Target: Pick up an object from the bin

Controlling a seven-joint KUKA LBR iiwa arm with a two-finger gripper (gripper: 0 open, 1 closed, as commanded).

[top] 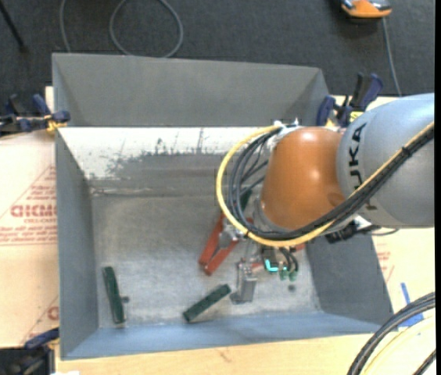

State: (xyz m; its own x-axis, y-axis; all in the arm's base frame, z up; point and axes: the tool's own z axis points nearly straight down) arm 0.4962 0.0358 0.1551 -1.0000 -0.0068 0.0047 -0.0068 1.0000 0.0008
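Grey metal bin (72,233), floor nearly bare, three loose things on it. Taking the orange-red clamp (214,250) near the floor's middle as the mark for every place below.

Gripper (245,286): low in the bin, just right of the orange-red clamp and a little below it, hanging under the orange wrist cover (302,178) and the loop of cables (232,180). Cannot tell whether apart or together, being half hidden by the wrist above. Nothing visibly clamped.

Progress, as a judgement: reach made, pick not yet done. Down near floor level beside the orange-red clamp, but no thing lifted and none seen in the grip. Left to do: settle on one thing, close on it, raise it clear of the walls.

Likeliest targets, both close by: the orange-red clamp itself, just left of the gripper and seemingly apart from it; or the short dark green bar (206,304), lying slantwise just below the orange-red clamp, with its raised right end touching or almost touching the gripper's tip. Cannot say which of the two.

Elsewhere: a second dark green bar (112,294), well left of the orange-red clamp and lower, near the bin's left wall, well out of the way. Small teal-green speck (281,269) right of the orange-red clamp, beyond the gripper; unclear whether part of the wrist or a loose thing.

In the way: little. Some risk, as a guess, of nudging the near bar while closing on the orange-red clamp, or the reverse, given how near together they lie.
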